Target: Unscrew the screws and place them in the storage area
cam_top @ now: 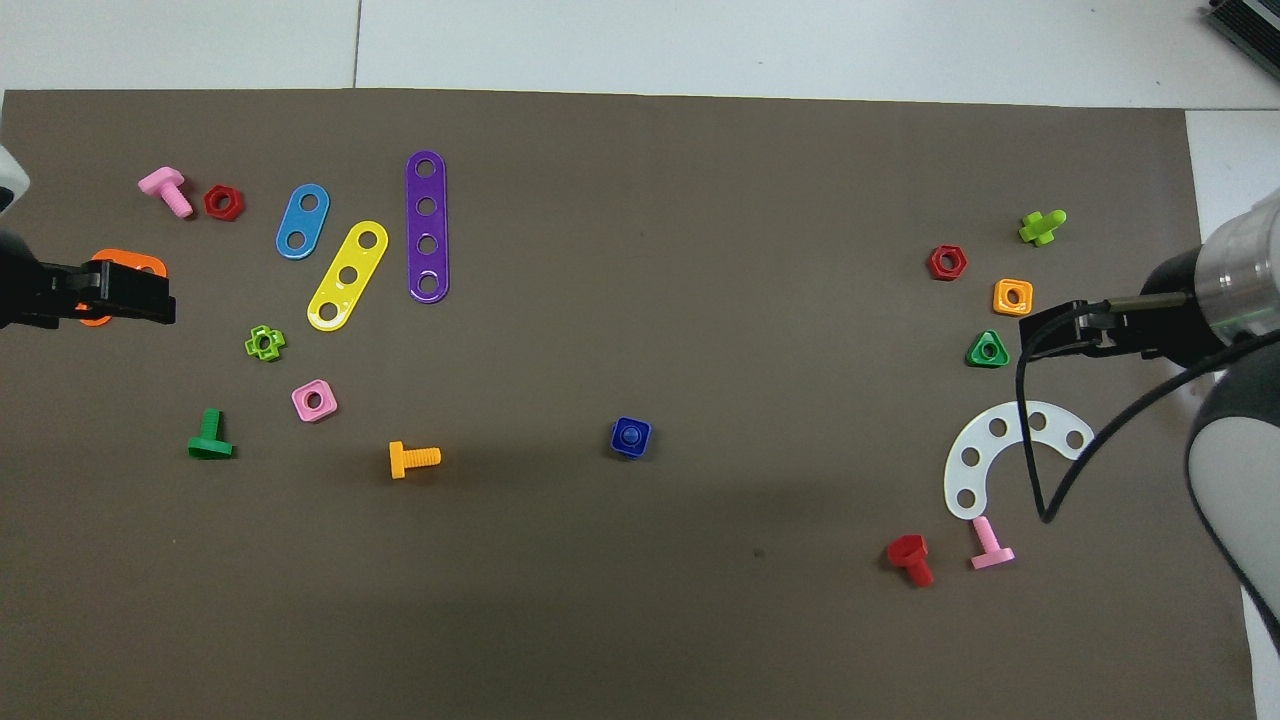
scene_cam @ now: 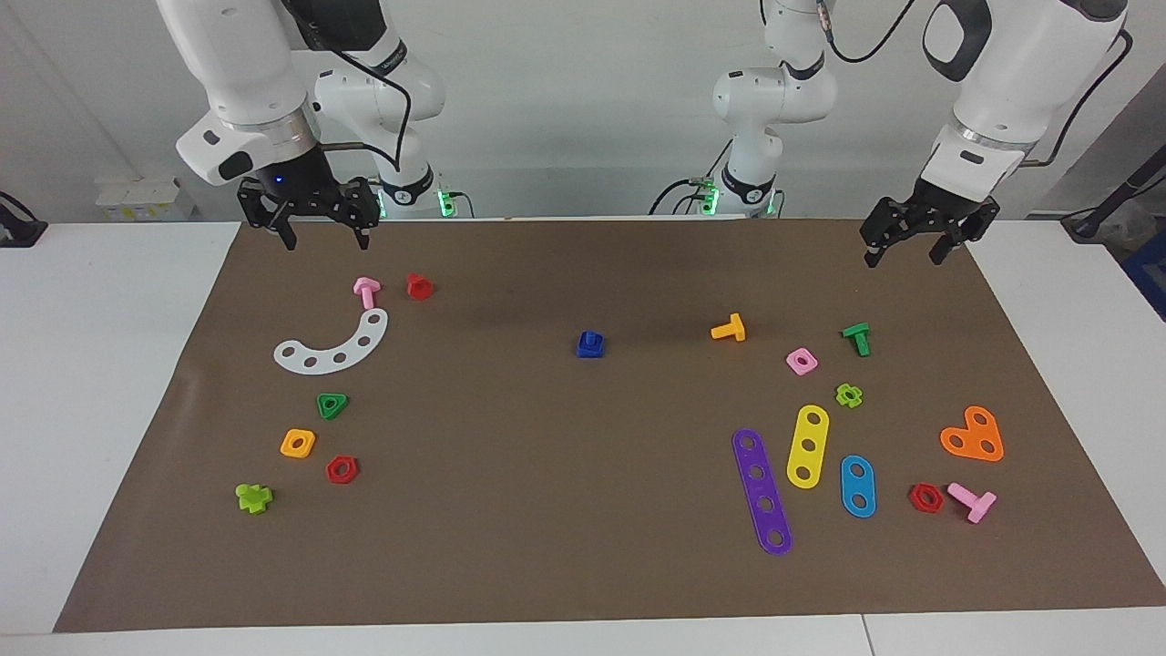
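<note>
We note the blue screw (scene_cam: 590,343) near the middle of the brown mat (scene_cam: 565,565), apart from all other parts. The overhead view shows its round shaft end sitting in a blue square nut (cam_top: 631,438); the facing view shows only a small blue stack. The facing view gives us both arm bodies and how high the grippers hang; overhead, only parts of the arms enter from the sides.

Count, both views agreeing: one blue screw with nut; two pink bolts (scene_cam: 367,291) (scene_cam: 973,499); one orange bolt (scene_cam: 729,329); two green bolts (scene_cam: 857,338); one red bolt (scene_cam: 419,286); two red hex nuts (scene_cam: 342,469) (scene_cam: 925,497); four flat perforated strips, purple (scene_cam: 762,491), yellow (scene_cam: 807,445), blue (scene_cam: 857,486) and a white curved one (scene_cam: 333,344); one orange heart plate (scene_cam: 973,435).

Left gripper (scene_cam: 904,256) hangs over the mat's edge at its own end, fingers spread wide, holding nothing. Right gripper (scene_cam: 326,240) hangs over the mat edge at its own end, fingers likewise wide apart, empty. Neither touches any part.
</note>
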Action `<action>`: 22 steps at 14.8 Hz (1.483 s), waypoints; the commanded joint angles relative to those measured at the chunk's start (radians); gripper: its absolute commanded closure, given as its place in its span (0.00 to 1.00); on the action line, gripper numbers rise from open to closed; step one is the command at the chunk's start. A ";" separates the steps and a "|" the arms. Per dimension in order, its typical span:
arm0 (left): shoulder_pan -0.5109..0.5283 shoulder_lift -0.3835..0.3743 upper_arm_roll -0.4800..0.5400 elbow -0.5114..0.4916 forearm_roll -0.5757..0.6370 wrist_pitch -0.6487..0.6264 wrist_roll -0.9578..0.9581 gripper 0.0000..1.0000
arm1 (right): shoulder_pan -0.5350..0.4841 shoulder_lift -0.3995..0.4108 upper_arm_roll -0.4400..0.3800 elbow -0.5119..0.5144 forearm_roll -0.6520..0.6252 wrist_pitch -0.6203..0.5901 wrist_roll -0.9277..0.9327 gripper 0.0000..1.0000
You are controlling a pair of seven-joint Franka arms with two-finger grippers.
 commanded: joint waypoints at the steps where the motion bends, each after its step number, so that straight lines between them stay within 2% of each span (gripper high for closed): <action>1: 0.004 -0.018 -0.003 -0.007 0.016 -0.008 0.010 0.00 | -0.010 -0.025 0.004 -0.029 -0.002 0.014 0.007 0.00; 9: -0.007 -0.030 -0.004 -0.033 0.016 -0.017 0.010 0.00 | -0.010 -0.025 0.004 -0.029 -0.002 0.014 0.007 0.00; 13: -0.037 -0.076 -0.007 -0.139 0.008 0.035 -0.005 0.01 | -0.010 -0.025 0.004 -0.029 -0.002 0.014 0.007 0.00; 15: -0.092 -0.090 -0.007 -0.182 0.004 0.059 -0.016 0.01 | -0.010 -0.025 0.004 -0.029 -0.002 0.014 0.007 0.00; 16: -0.125 -0.088 -0.007 -0.190 -0.004 0.072 -0.054 0.08 | -0.010 -0.025 0.004 -0.029 -0.002 0.014 0.007 0.00; 17: -0.152 -0.084 -0.007 -0.199 -0.028 0.089 -0.101 0.09 | -0.010 -0.025 0.004 -0.030 -0.002 0.014 0.007 0.00; 19: -0.212 -0.072 -0.007 -0.217 -0.059 0.134 -0.128 0.09 | -0.010 -0.025 0.004 -0.030 -0.002 0.014 0.007 0.00; 22: -0.359 -0.004 -0.007 -0.263 -0.065 0.283 -0.268 0.08 | -0.010 -0.025 0.004 -0.029 -0.002 0.014 0.007 0.00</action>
